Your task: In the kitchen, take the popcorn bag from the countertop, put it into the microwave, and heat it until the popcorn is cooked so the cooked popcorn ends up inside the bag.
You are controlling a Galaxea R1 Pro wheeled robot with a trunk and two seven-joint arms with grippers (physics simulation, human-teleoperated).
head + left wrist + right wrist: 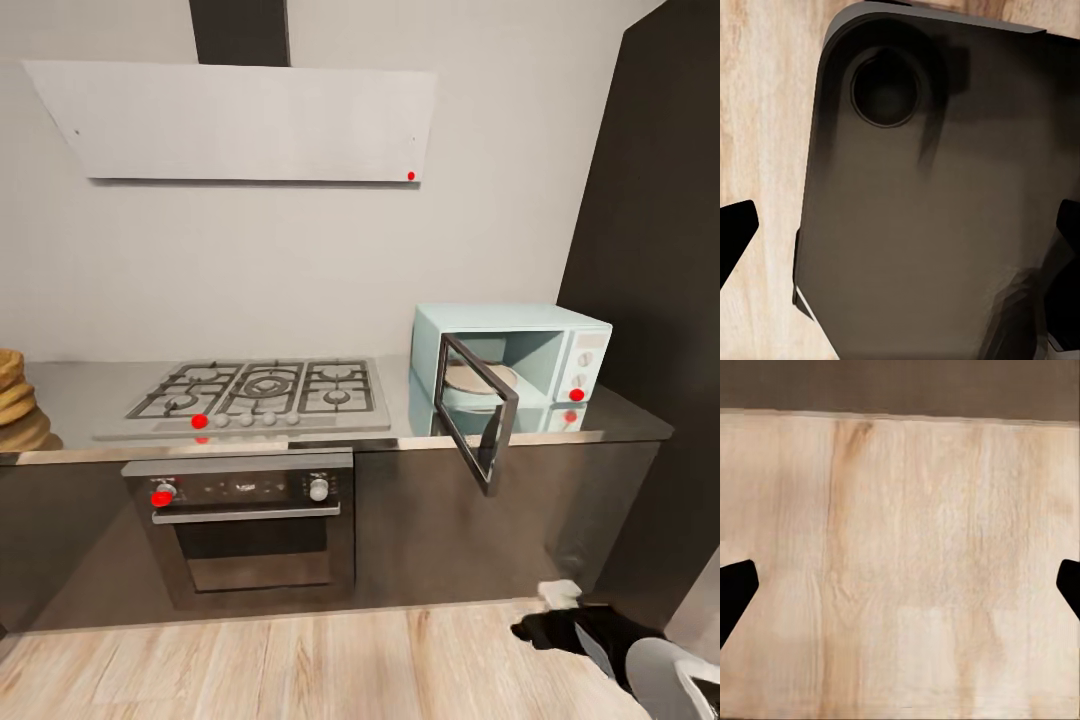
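We face the kitchen counter [80, 400] w/ the gas hob [262, 392] at centre, a dark oven [245, 520] below it and a flat white hood [235, 120] above. The microwave [540, 350] sits on the counter to the right of the hob, its door [478, 412] swung open toward us (a pale turntable shows inside). At the counter's far left edge we see a mustard-yellow crinkled shape, prob. the popcorn bag [15, 400], well apart from the microwave. Our left end effector [900, 247] hangs over a dark robot part and the wood floor [300, 665], fingers spread apart, nothing between them. Our right end effector [900, 592] points at bare floor, fingers likewise wide apart.
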